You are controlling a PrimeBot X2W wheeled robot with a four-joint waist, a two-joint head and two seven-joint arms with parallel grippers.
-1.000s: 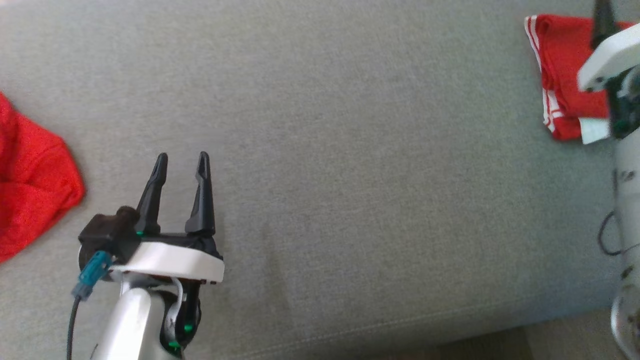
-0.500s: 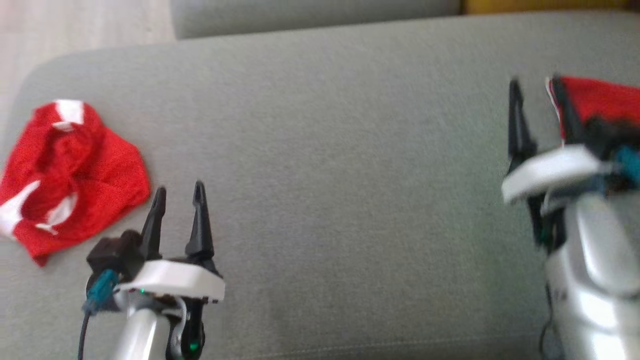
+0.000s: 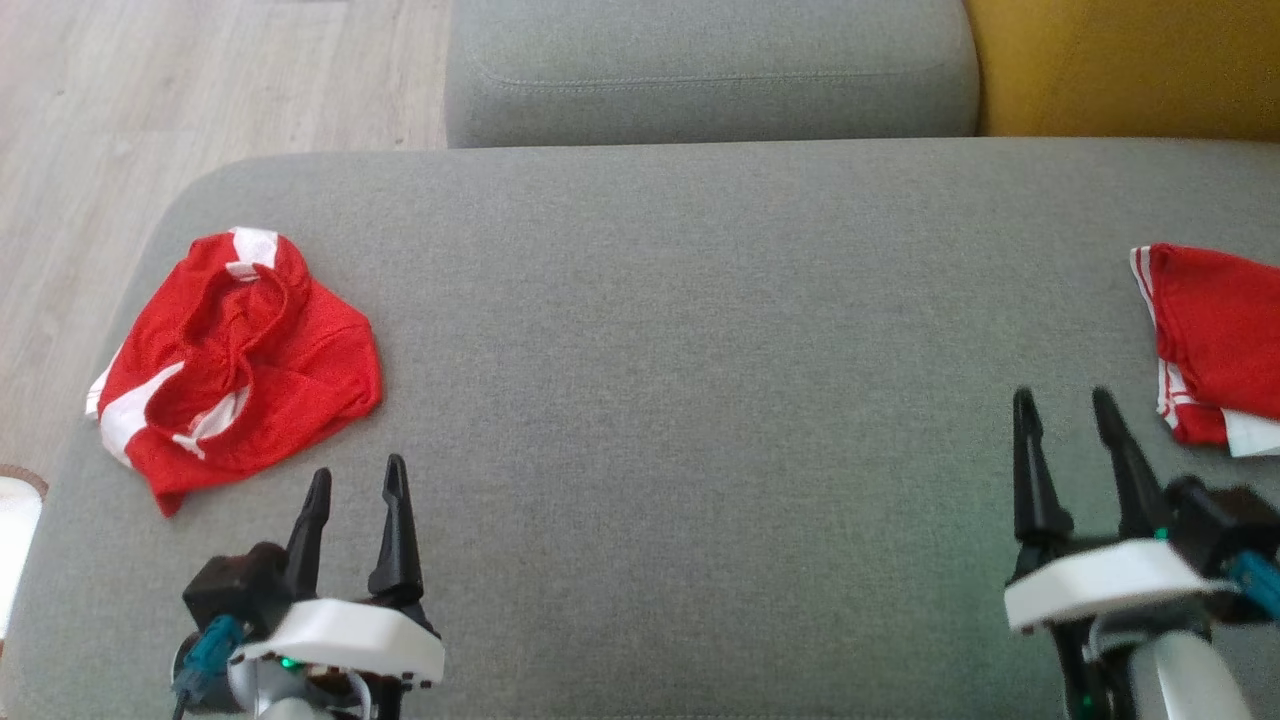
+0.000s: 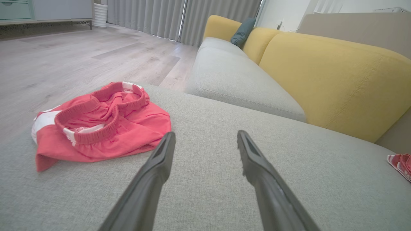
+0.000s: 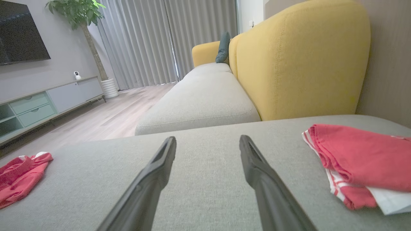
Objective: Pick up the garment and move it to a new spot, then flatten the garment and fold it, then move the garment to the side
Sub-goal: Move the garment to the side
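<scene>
Open and empty, the left end effector (image 3: 357, 470) hovered low over a broad grey fabric sofa seat (image 3: 700, 330), close to its near edge and toward the near-left corner. Its two long dark fingers were spread wide with nothing between them. The right end effector (image 3: 1061, 397) hung toward the near-right corner, likewise fully spread and holding nothing.

A crumpled red garment (image 3: 240, 360) with white panels and a gathered elastic waistband lay bunched by the seat's left edge. It was just beyond the left end effector and slightly to its left, not touching it. A folded red garment (image 3: 1210, 330) with thin white stripes rested at the right edge, near the right end effector but apart from it. Past the far-left corner was a pale wooden floor (image 3: 200, 80).

The folded piece looked finished, so the crumpled red garment was probably the one to pick up, and that step seemed barely begun. To do it well, the left end effector would likely need to move left and forward, then come down over the raised waistband ridge, where the cloth stood thick enough to pinch. It should close on fabric alone, without digging into the upholstery. Lifting until the cloth cleared the seat, then carrying it toward the bare middle, would leave room for flattening. A pinch on a loose hem risked slipping, or nudging the garment off the left edge.
</scene>
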